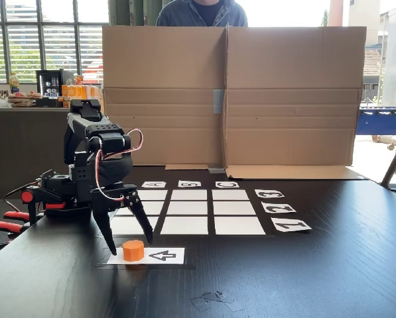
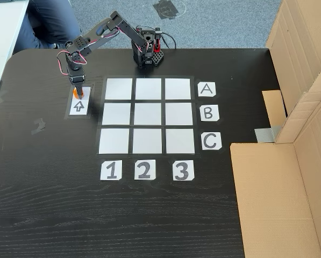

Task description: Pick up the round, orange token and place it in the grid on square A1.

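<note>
We logged 1 black arm [image 1: 91, 159] on a dark table [image 1: 330, 265], base clamped at the left edge in a fixed view. Gripper [image 1: 132, 242] pointed down, fingers partly open, nothing betw. them gripped; 1 fingertip [image 1: 113, 250] sat just left of the token [image 1: 133, 250], the other just behind it. Whether either tip touched the token we couldn't tell.

Token stood upright on the arrow card [image 1: 159, 255], at the card's left end in that view, arrow head pointing at it. In a fixed view from above, the gripper [image 2: 78, 94] covered most of the token [image 2: 75, 92]; only an orange sliver showed at the top of the card [image 2: 78, 106].

Grid [image 2: 147, 115] lay just beside the card, 9 white cells, all bare. Labels A, B, C ran down its right side, 1, 2, 3 along the bottom, per the top view. A1 [image 2: 119, 88] was the top-left cell there, the corner nearest the card, approx. level w/ the token.

Cardboard screen [image 1: 231, 93] stood at the table's far edge; a person [image 1: 201, 12] stood behind it.
</note>
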Controlling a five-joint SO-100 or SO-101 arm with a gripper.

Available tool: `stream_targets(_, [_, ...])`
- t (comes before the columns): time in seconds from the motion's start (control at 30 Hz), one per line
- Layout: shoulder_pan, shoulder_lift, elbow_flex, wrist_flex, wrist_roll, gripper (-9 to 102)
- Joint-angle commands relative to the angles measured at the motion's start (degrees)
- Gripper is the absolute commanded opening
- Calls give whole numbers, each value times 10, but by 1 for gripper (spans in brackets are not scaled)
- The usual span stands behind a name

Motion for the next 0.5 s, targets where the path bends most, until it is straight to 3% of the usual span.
stream_targets(0.0, [5, 4, -19, -4, 20, 29])
stream_targets(0.27, [6, 4, -19, -4, 20, 28])
stream_targets(0.47, [6, 3, -19, -4, 25, 17])
